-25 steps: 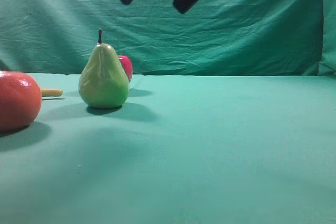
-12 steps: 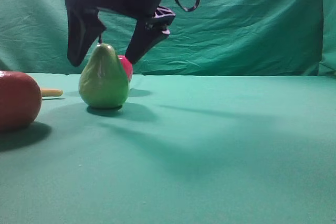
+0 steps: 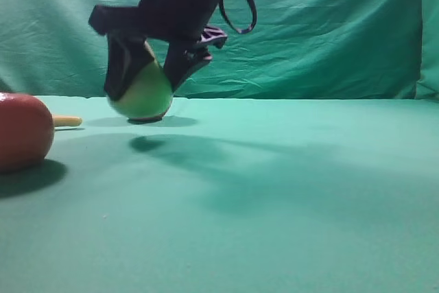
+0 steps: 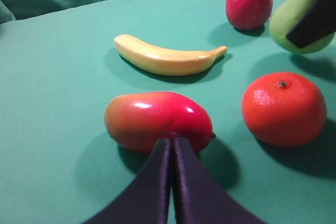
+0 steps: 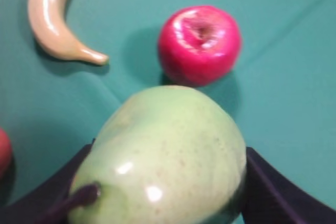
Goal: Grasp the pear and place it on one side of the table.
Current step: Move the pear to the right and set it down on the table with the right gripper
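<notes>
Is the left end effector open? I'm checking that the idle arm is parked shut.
No: in the left wrist view the left end effector has its fingers pressed together.

The right gripper is a dark, near-black purple-tinted plastic assembly: a blocky angular housing tapering into two thick, wedge-shaped fingers. A small pale round screw head sits on the housing face, towards 12 o'clock. A thin black cable loops out from the body at about 2 o'clock. A ribbed, stepped bracket juts from the housing's 3 o'clock edge. The left gripper shows two smooth, dark violet-black fingers, broad at 6 o'clock and narrowing to slim tips at 12 o'clock, surfaces matte.
</notes>
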Action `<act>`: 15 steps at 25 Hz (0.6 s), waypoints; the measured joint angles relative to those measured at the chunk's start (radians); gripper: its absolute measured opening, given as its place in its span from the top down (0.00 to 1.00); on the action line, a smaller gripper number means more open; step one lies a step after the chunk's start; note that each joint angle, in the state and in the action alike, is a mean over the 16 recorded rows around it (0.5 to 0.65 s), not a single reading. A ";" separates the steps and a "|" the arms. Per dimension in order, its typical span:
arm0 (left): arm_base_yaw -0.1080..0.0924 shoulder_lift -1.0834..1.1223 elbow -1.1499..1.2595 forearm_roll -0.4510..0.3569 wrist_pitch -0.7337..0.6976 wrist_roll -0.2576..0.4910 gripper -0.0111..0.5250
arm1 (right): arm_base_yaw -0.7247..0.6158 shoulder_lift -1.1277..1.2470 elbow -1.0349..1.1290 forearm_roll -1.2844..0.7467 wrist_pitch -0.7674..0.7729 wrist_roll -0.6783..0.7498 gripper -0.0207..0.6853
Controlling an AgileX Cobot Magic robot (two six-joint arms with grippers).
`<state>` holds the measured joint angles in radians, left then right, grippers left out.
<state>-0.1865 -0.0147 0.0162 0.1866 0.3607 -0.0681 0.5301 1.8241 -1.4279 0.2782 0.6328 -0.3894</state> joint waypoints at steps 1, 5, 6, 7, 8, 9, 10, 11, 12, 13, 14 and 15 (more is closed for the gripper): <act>0.000 0.000 0.000 0.000 0.000 0.000 0.98 | -0.026 -0.030 0.033 -0.011 0.000 0.013 0.31; 0.000 0.000 0.000 0.000 0.000 0.000 0.98 | -0.131 -0.129 0.194 -0.055 -0.034 0.061 0.31; 0.000 0.000 0.000 0.000 0.000 0.000 0.98 | -0.155 -0.147 0.239 -0.065 -0.052 0.071 0.31; 0.000 0.000 0.000 0.000 0.000 0.000 0.98 | -0.177 -0.163 0.285 -0.072 -0.073 0.079 0.31; 0.000 0.000 0.000 0.000 0.000 0.000 0.98 | -0.198 -0.176 0.332 -0.078 -0.098 0.085 0.31; 0.000 0.000 0.000 0.000 0.000 0.000 0.98 | -0.217 -0.186 0.377 -0.082 -0.124 0.090 0.31; 0.000 0.000 0.000 0.000 0.000 0.000 0.98 | -0.233 -0.193 0.419 -0.084 -0.150 0.093 0.31; 0.000 0.000 0.000 0.000 0.000 0.000 0.98 | -0.248 -0.199 0.458 -0.086 -0.178 0.095 0.31; 0.000 0.000 0.000 0.000 0.000 0.000 0.98 | -0.261 -0.201 0.494 -0.087 -0.207 0.097 0.31; 0.000 0.000 0.000 0.000 0.000 0.000 0.98 | -0.271 -0.201 0.526 -0.087 -0.234 0.098 0.31; 0.000 0.000 0.000 0.000 0.000 0.000 0.98 | -0.280 -0.200 0.554 -0.087 -0.260 0.098 0.31; 0.000 0.000 0.000 0.000 0.000 0.000 0.98 | -0.287 -0.196 0.576 -0.087 -0.283 0.099 0.31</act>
<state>-0.1865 -0.0147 0.0162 0.1866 0.3607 -0.0681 0.2429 1.6277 -0.8521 0.1912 0.3495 -0.2905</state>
